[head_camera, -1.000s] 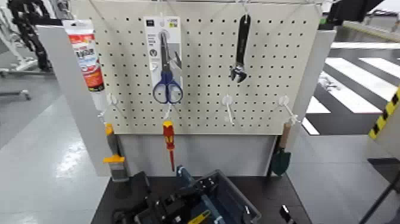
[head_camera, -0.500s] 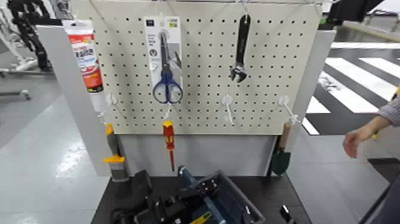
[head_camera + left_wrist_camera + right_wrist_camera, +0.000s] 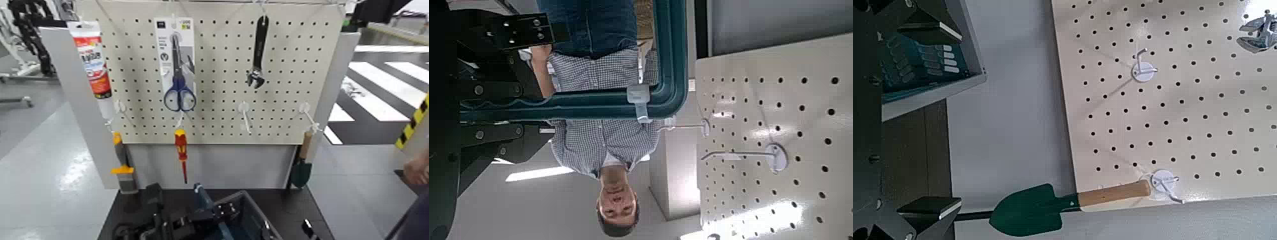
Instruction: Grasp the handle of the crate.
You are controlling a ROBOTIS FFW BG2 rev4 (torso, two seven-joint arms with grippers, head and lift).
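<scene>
We see the pale pegboard [image 3: 220,121] standing before us, whole in the head view and only in part in each wrist view. The left wrist view gives us a person [image 3: 597,115] in a checked shirt and jeans, while the head view gives us only a hand [image 3: 418,171] at its right edge. The grey crate [image 3: 258,214] sits low in front of the board; the right wrist view adds its latticed inside. Its teal handle [image 3: 599,104] is raised over it, and the left wrist view shows the bent corner, with a grey clip [image 3: 639,95]. Our left gripper [image 3: 524,85], at the handle above the crate, is closed on the bar, one finger to either side. Our right gripper [image 3: 943,118] is beside the crate on its right, fingers wide apart with nothing between them. Smaller things hang about the board: a red-and-white tube [image 3: 93,60], carded scissors [image 3: 179,83], an adjustable wrench [image 3: 258,54], a trowel [image 3: 301,169] whose green blade shows fully in the right wrist view, a brush [image 3: 124,167] with yellow on it, a red-and-yellow screwdriver [image 3: 181,150], and, smallest, a bare white hook [image 3: 246,116].
</scene>
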